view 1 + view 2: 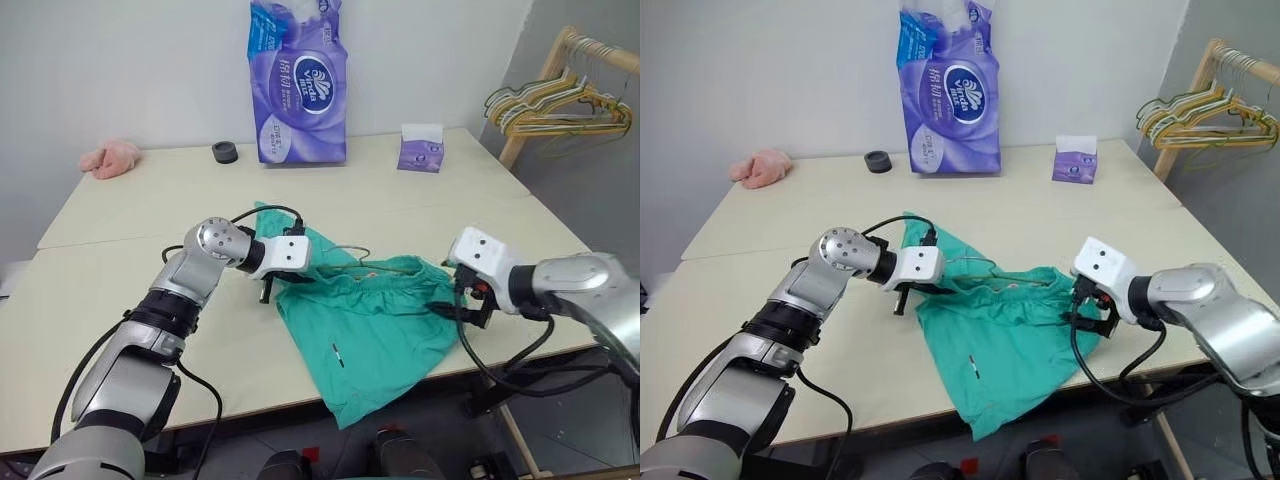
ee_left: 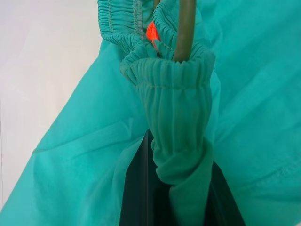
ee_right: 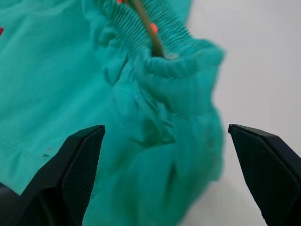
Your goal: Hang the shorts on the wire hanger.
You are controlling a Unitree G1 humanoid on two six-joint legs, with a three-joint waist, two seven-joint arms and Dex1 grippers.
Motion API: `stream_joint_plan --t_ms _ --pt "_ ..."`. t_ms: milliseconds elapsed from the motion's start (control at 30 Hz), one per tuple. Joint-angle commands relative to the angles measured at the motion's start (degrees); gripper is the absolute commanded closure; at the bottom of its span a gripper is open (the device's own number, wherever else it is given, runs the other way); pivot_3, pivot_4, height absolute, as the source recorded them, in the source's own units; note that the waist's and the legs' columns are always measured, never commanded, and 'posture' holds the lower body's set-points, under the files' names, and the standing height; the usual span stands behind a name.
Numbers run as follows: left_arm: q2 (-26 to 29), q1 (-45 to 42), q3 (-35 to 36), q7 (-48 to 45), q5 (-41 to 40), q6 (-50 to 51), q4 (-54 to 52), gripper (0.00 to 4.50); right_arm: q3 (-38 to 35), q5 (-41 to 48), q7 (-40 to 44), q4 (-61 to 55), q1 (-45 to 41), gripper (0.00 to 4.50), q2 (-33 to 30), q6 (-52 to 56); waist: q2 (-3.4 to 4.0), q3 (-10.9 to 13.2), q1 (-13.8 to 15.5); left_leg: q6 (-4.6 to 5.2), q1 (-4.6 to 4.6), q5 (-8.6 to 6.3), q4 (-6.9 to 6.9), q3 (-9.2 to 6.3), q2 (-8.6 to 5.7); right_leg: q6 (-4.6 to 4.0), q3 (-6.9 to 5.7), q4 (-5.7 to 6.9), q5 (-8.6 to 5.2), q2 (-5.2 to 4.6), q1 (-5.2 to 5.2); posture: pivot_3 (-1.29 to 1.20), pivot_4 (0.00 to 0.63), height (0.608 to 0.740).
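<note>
The large teal-green fabric shorts (image 1: 365, 325) are spread on the pale counter (image 1: 150, 215), one leg draped over its near edge. The thin grey wire hanger (image 2: 184, 28) is threaded inside the gathered waistband. One waistband end is clamped by the left pincer (image 1: 268, 291); the right pincer (image 3: 164, 179) is spread wide beside the other end, gripping nothing.

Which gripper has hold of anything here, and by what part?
The left gripper is shut on the shorts, pinching the gathered elastic waistband at one end. The right gripper is open, holding nothing, its fingers either side of the waistband's other end.
</note>
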Motion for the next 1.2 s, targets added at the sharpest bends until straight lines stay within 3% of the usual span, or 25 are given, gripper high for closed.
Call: stream_joint_plan --t_ms 33,200,267,667,833,1033,1167,1200 --pt "-0.1 -0.7 0.8 -0.1 -0.8 -0.8 -1.6 4.5 4.1 -3.4 1.9 4.2 -3.4 0.02 0.9 -4.7 0.0 0.0 -0.2 0.0 0.0 0.0 0.0 0.0 0.0 0.0 0.0 0.0 0.0 0.0 0.0 -0.23 0.026 0.74" --pt "-0.3 -0.7 0.7 -0.1 -0.6 -1.0 -1.6 4.5 9.7 -7.5 4.7 11.1 -7.3 0.02 3.1 -9.4 0.01 0.0 -0.4 0.0 0.01 0.0 0.0 -0.02 0.0 0.0 -0.03 0.0 0.0 0.0 0.0 -0.22 0.024 0.74" --pt "-0.1 -0.6 0.7 -0.3 -0.7 -1.0 -2.0 4.5 11.6 -8.9 6.5 12.9 -8.9 0.4 3.7 -10.8 0.01 0.0 -0.5 0.0 0.0 0.0 0.01 -0.02 -0.01 0.0 -0.02 -0.01 0.0 0.0 -0.01 -0.22 0.024 0.74" --pt "-0.4 0.0 1.4 -1.1 -1.7 -1.5 -2.7 4.5 12.2 -12.0 11.2 12.9 -10.1 4.46 4.7 -12.5 0.02 0.0 -0.6 -0.01 0.0 0.0 0.01 -0.06 -0.01 -0.01 -0.04 0.0 0.0 -0.01 -0.01 -0.21 0.026 0.74" --pt "-2.3 0.2 3.4 -0.9 -4.7 1.7 -3.4 4.5 10.9 -12.2 11.5 11.7 -9.3 4.46 5.2 -11.9 0.02 0.0 -0.6 -0.01 0.0 0.0 0.01 -0.06 -0.01 -0.01 -0.05 0.0 0.0 -0.02 -0.01 -0.22 0.026 0.74" --pt "-3.0 0.2 5.4 -0.2 -6.4 4.0 -3.2 2.88 9.6 -12.0 11.9 9.9 -8.3 4.5 4.7 -10.9 0.02 0.0 -0.7 -0.01 -0.02 0.0 0.02 -0.09 -0.02 -0.01 -0.07 0.01 0.0 -0.03 -0.02 -0.22 0.027 0.74" --pt "-2.1 -2.7 9.2 0.8 -9.0 4.3 2.5 1.68 8.0 -11.3 12.3 8.5 -6.4 4.5 3.3 -10.0 0.02 0.0 -0.7 -0.01 -0.02 0.0 0.02 -0.13 -0.01 -0.01 -0.1 0.01 0.01 -0.03 -0.02 -0.22 0.027 0.74" --pt "-1.6 -3.1 9.6 0.3 -9.5 4.1 3.5 1.68 7.7 -11.2 12.4 8.3 -6.0 4.5 3.0 -10.0 0.02 0.0 -0.7 -0.01 -0.02 0.0 0.02 -0.13 -0.01 -0.01 -0.1 0.01 0.01 -0.03 -0.02 -0.22 0.027 0.74"
